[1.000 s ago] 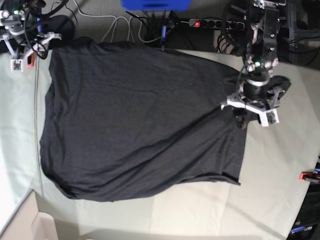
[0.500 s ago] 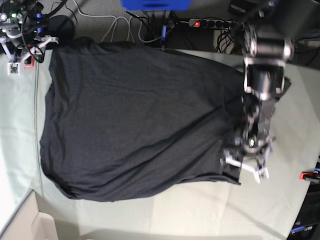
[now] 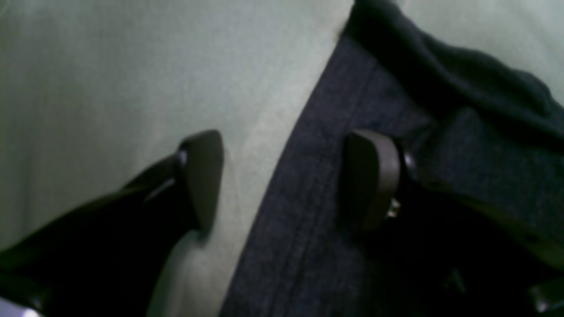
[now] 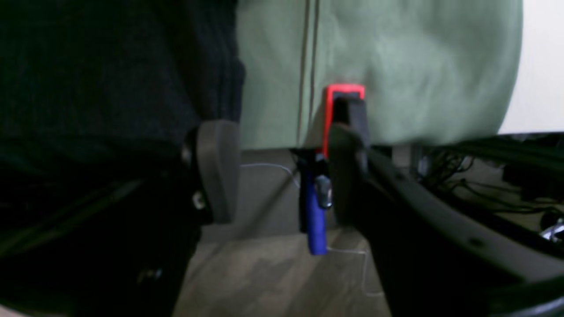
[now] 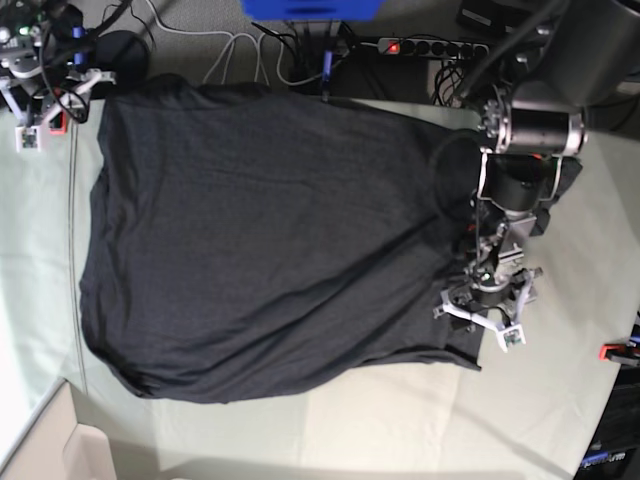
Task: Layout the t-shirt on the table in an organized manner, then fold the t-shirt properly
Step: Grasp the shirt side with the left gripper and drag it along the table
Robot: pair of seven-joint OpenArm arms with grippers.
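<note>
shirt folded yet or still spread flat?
Spread, not folded. In the base view the t-shirt lies as one open layer across the table, its edges a bit wavy. The open left hand sits at its hem.

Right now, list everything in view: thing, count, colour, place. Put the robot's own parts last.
t-shirt: one, charcoal-black, spread across the middle of the table, far edge hanging past the table's far side.
table: one, draped in pale grey-green cloth, under everything.
red clamps: two seen, one at the table's edge on the base view's right, one at the far corner on its left.
power strip: one, black with a red switch, on the floor beyond the table.
blue box: one, at the top edge of the base view.
left gripper: one, dark fingers, open, straddling the t-shirt's hem.
right gripper: one, open, off the table's far corner, holding nothing.
</note>
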